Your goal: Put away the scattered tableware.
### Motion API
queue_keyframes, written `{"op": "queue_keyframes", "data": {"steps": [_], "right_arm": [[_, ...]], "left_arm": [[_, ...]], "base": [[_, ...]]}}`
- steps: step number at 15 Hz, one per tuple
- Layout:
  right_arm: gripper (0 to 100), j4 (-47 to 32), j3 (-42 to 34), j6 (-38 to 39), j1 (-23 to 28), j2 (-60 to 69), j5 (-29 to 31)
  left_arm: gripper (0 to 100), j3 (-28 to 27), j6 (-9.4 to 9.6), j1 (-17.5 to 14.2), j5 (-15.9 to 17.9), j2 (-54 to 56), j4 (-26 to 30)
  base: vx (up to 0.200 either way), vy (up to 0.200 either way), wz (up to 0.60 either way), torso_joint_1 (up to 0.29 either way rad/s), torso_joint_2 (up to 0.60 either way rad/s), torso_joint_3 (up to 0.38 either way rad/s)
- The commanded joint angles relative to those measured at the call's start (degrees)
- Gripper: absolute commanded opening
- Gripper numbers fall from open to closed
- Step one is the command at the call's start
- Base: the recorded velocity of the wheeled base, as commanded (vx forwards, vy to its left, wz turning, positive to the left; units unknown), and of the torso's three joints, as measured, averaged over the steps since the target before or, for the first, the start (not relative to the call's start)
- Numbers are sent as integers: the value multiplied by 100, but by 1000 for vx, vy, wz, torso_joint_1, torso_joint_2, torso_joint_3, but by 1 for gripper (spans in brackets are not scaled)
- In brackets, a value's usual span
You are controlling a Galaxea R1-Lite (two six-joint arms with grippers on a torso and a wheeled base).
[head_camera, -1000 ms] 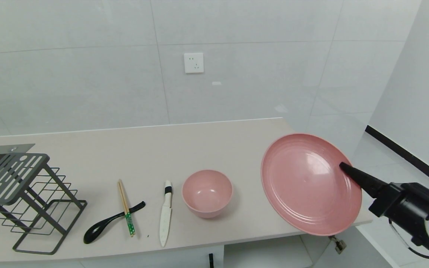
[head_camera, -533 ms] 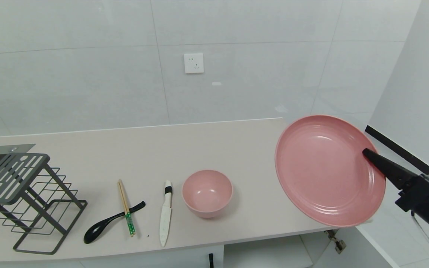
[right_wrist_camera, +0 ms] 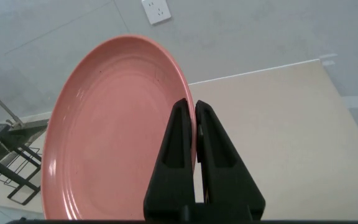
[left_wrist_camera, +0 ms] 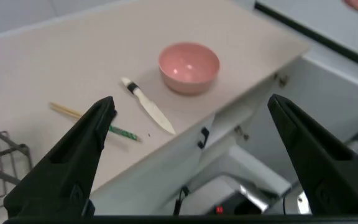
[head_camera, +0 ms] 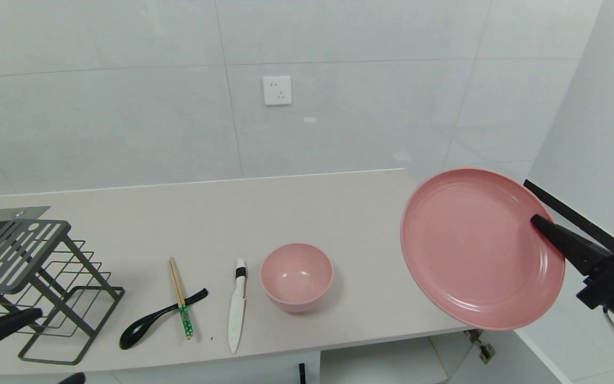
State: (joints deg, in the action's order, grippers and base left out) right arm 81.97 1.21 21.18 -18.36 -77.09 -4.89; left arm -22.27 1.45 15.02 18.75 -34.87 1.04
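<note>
A pink plate hangs in the air at the far end of the counter from the grey wire rack, partly past the counter's end. The right gripper pinches its rim on the side farthest from the rack – the two black fingers are clamped together with the rim between them, as the right wrist view shows. The plate is tilted steeply, close to standing on edge, its hollow face turned toward the robot. The right arm reaches in low from beyond the counter's end.

The rack lies well away across the counter, so the plate probably has to cross all of it. On the counter between plate and rack lie, nearest the plate first, a pink bowl, a white knife, then chopsticks crossing a black spoon.

The left gripper is much nearer the rack, just in front of it – fingers spread wide, holding nothing.
</note>
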Motion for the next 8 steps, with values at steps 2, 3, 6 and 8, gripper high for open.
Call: {"op": "queue_keyframes", "data": {"steps": [2,3,6,8], "right_arm": [[0,-199,38,-8,8,309,-12],[0,-199,46,-8,8,318,-12],[0,-199,46,-8,25,318,-21],[0,-199,38,1,34,335,-21]], "left_arm": [[100,12,-22,124,-20,-961,-16],[100,-14,-40,124,-3,-1286,-51],[100,-234,-444,150,32,-2446,-130],[100,-251,-936,221,24,-3369,-789]], "base": [[0,0,0,0,0,0],[0,0,0,0,0,0],[0,0,0,0,0,0],[0,0,0,0,0,0]]}}
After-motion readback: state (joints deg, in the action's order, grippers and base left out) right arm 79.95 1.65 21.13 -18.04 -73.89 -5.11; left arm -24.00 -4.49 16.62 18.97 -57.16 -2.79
